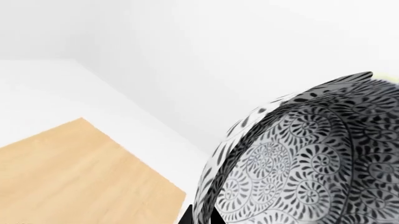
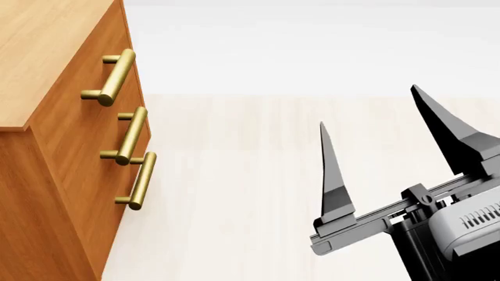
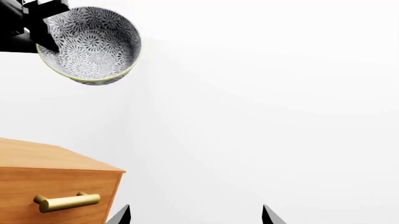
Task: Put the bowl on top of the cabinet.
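The bowl (image 1: 311, 158), white with a dense dark floral pattern, fills much of the left wrist view. My left gripper (image 1: 201, 217) is shut on its wall, one black fingertip on each side. In the right wrist view the bowl (image 3: 90, 44) hangs tilted, high in the air above the cabinet (image 3: 50, 182), held by the left gripper (image 3: 44, 35). The cabinet's light wood top (image 1: 74, 172) lies below and beside the bowl. In the head view the cabinet (image 2: 70, 175) stands at the left, the bowl is out of view, and my right gripper (image 2: 367, 108) is open and empty.
Three brass bar handles (image 2: 129, 137) stick out from the cabinet's drawer front. A pale wood floor (image 2: 250, 193) and white walls (image 3: 262, 116) surround the cabinet. My right gripper (image 3: 195, 207) shows only its two spread fingertips in its own wrist view.
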